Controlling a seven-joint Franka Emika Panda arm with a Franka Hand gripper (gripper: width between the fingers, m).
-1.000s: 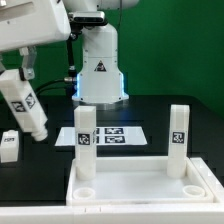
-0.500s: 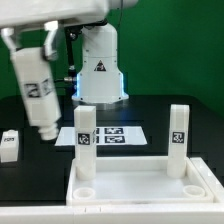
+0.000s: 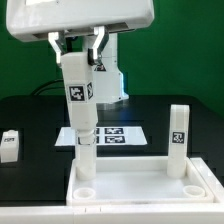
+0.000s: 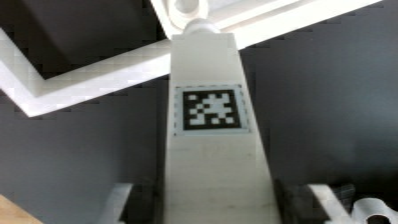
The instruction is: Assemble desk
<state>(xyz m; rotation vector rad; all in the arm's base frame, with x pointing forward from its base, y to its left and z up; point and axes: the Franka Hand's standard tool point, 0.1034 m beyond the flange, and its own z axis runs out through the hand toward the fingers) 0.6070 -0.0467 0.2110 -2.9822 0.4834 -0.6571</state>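
The white desk top [image 3: 140,188], a tray with a raised rim, lies at the front of the black table, and two legs stand upright in it. One leg [image 3: 85,160] is at the exterior view's left and one [image 3: 178,140] at its right. My gripper [image 3: 78,52] is shut on a third white leg [image 3: 78,95] bearing a marker tag, hanging almost upright and overlapping the left standing leg's top. In the wrist view this held leg [image 4: 214,110] runs away from my gripper [image 4: 222,205], over the tray's rim [image 4: 71,85].
Another white tagged part [image 3: 9,145] lies on the table at the exterior view's left. The marker board [image 3: 112,135] lies flat behind the tray. The robot's white base [image 3: 110,80] stands at the back.
My gripper has carried the held leg from the exterior view's left to the right, turning it from tilted to nearly upright, up to the left standing leg.
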